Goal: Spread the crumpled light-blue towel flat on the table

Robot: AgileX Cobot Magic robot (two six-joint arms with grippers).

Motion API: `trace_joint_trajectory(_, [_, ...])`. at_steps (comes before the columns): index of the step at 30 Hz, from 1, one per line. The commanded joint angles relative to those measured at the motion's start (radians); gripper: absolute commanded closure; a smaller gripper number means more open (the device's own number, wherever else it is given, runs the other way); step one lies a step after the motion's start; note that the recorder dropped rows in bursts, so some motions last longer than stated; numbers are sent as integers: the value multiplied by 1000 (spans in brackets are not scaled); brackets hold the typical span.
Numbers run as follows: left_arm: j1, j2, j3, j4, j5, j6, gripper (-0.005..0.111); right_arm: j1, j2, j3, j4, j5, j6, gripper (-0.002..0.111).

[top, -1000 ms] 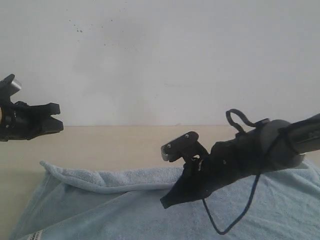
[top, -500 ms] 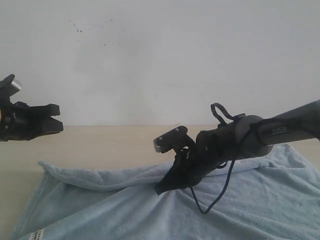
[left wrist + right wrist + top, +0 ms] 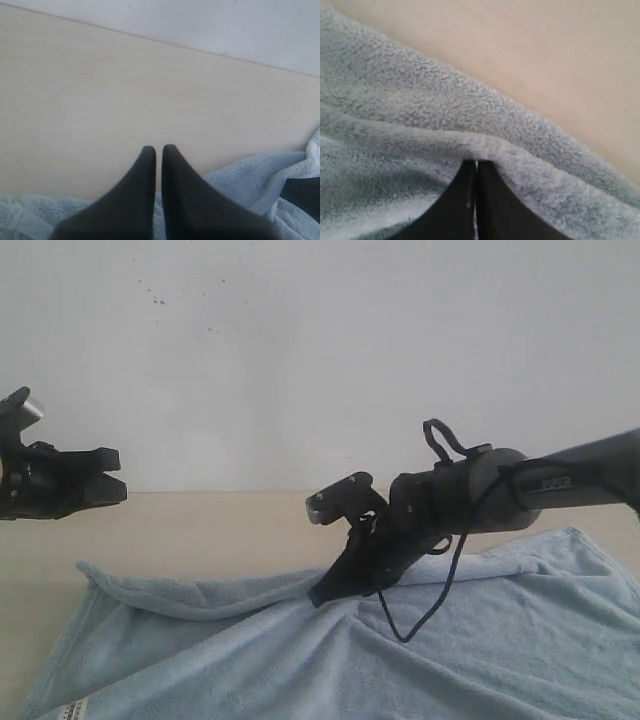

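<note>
Blue towel point(image 3: 480, 640) lies on the bench point(image 3: 200, 525), mostly flat, but its far edge is folded over from 9 o'clock to well past the middle. Right end effector point(image 3: 322, 595) has its fingers point(image 3: 460, 200) pressed together, tucked under that fold, likely to flip it toward 12 o'clock, where bare bench gives room. I cannot tell if cloth is caught. Left end effector point(image 3: 156, 149) hangs at 9 o'clock, also pressed together, out of the way.
</note>
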Motion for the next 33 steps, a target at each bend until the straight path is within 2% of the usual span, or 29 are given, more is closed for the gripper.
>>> trace_joint_trajectory(1, [-10,-3,4,-13,-7,13,103,-8,1,-9,-1,-74,-7,108])
trace_joint_trajectory(5, [-10,-3,4,-13,-18,13,103,-53,49,-115,-1,-31,-7,108])
trace_joint_trajectory(12, [-10,-3,4,-13,-22,23,103,-146,176,-571,-1,199,-34,108])
trace_joint_trajectory(14, [-10,-3,4,-13,-19,36,103,-153,172,-631,-1,259,-34,108])
trace_joint_trajectory(20, [-10,14,4,-16,-12,38,103,-153,155,-630,39,549,-126,108])
trace_joint_trajectory(25, [-10,48,4,-40,-41,41,103,-151,127,-537,177,613,-219,108])
trace_joint_trajectory(33, [-10,71,4,-81,-60,79,103,-144,124,-479,261,719,-292,108])
